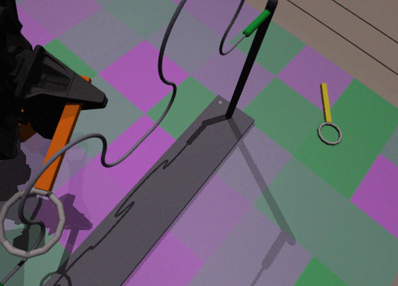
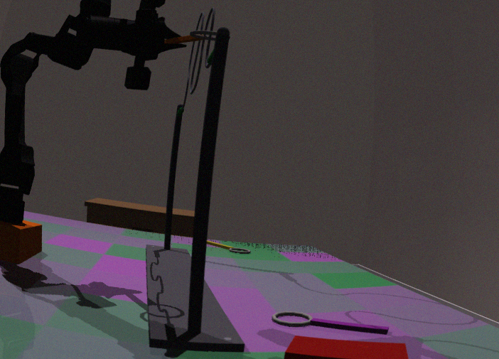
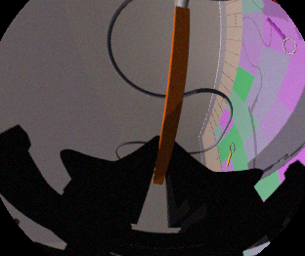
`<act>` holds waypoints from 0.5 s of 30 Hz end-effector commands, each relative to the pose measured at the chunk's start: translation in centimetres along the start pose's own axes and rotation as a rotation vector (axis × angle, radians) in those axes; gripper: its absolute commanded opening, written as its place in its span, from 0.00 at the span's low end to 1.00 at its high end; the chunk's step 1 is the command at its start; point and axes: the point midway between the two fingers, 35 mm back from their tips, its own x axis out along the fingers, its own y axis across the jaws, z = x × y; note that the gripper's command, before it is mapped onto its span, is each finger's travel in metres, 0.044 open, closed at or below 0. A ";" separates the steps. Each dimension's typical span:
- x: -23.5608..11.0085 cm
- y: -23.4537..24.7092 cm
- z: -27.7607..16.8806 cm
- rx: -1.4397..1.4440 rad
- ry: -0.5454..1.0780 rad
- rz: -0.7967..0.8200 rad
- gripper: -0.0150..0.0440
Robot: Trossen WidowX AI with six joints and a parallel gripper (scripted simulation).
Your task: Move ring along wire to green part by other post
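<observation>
Your gripper [image 1: 87, 98] is clamped nearly shut on the orange handle [image 1: 59, 143]; its ring [image 1: 31, 222] circles the wire [image 1: 165, 50] at seven o'clock, above checkered purple-green flooring [image 1: 298, 183], dim grey wall [image 2: 353, 104] behind.

Exterior view dim; arm [image 2: 16, 84] reads as silhouette. Top view brighter, with hard shadows running lower right. Wrist view fisheye, black-vignetted corners.
</observation>
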 end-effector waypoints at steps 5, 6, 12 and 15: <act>0.0 0.1 0.1 -0.052 0.002 -0.025 0.00; 0.0 0.1 0.1 -0.062 0.002 -0.029 0.00; 0.0 -0.4 0.2 -0.147 0.003 -0.069 0.00; -0.1 -0.6 0.2 -0.190 0.004 -0.088 0.00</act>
